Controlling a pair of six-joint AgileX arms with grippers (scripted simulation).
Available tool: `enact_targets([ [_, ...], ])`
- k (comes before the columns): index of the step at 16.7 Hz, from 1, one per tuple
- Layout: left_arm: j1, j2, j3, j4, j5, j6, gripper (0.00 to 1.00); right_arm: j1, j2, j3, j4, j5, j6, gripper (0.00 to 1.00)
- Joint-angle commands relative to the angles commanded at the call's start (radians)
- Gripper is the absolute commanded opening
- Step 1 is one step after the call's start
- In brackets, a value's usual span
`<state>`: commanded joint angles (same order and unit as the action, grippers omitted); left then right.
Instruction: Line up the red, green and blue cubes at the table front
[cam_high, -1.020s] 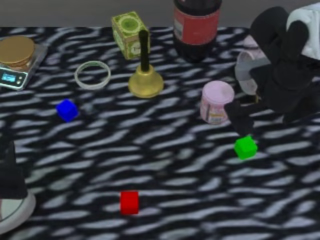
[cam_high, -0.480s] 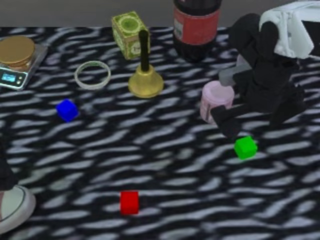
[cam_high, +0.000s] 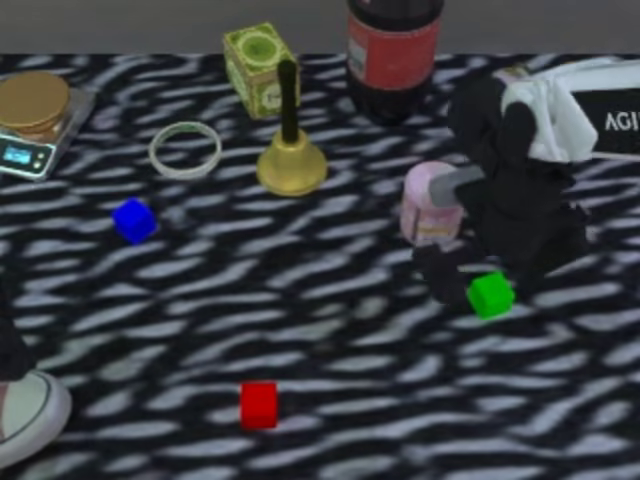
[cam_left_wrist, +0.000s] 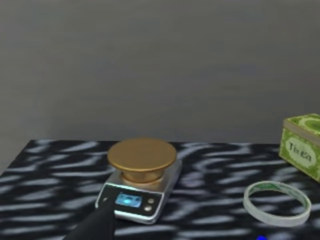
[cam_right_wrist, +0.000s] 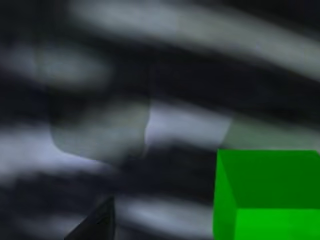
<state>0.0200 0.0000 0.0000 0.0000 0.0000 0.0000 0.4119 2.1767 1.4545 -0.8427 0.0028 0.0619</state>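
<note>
The green cube (cam_high: 490, 296) lies at the right of the zebra-striped table (cam_high: 330, 330), just in front of the pink jar (cam_high: 430, 205). My right gripper (cam_high: 484, 272) hangs low over it, open; one dark finger (cam_high: 440, 280) stands to the cube's left and the other side is hidden by the wrist. The right wrist view shows the green cube (cam_right_wrist: 267, 195) close up beside one fingertip (cam_right_wrist: 100, 222). Near the front, at centre-left, rests the red cube (cam_high: 258, 405). The blue cube (cam_high: 133, 220) sits at the left. My left arm (cam_high: 8, 345) is parked at the left edge, one fingertip (cam_left_wrist: 95, 227) showing.
Along the back stand a kitchen scale (cam_high: 30, 120), a tape ring (cam_high: 185, 150), a brass bell (cam_high: 290, 150), a yellow-green tea box (cam_high: 258, 68) and a dark bottle (cam_high: 393, 55). The pink jar is close behind the right gripper.
My right arm has swung left and down, bringing the gripper from the right of the jar to the green cube. The cubes have not moved. The left arm drew back slightly at the left edge.
</note>
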Motion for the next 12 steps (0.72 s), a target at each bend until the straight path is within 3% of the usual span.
enact_targets([
  [7, 0.0, 0.0, 0.0, 0.0, 0.0, 0.0, 1.0, 0.002, 0.041, -0.04, 0.075, 0.0, 0.002, 1.0],
  [12, 0.0, 0.0, 0.0, 0.0, 0.0, 0.0, 1.0, 0.002, 0.041, -0.04, 0.075, 0.0, 0.002, 0.62],
])
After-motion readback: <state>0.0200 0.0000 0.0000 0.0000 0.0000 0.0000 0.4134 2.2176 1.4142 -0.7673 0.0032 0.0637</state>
